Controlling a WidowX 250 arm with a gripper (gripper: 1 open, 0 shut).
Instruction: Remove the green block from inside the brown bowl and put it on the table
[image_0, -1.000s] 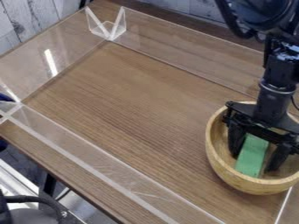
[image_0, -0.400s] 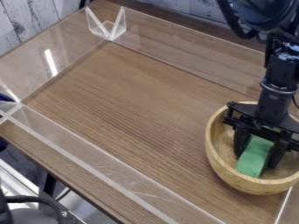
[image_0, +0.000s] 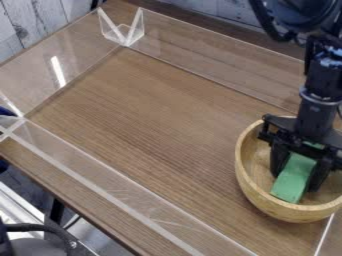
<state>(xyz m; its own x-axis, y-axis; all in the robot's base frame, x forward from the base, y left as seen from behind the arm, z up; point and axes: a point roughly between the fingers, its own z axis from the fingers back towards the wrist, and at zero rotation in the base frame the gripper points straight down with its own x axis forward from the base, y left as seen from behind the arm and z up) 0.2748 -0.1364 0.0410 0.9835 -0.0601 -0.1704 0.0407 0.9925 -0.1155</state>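
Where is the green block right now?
In the camera view, the green block is at the lower right, inside the brown bowl, directly below the black gripper, whose fingers are closed on its upper part.

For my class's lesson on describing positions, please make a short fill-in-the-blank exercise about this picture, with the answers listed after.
1. The block is coloured ____.
2. The block is ____ the bowl, not out on the table.
3. The robot's gripper is coloured ____.

Missing words: green; inside; black
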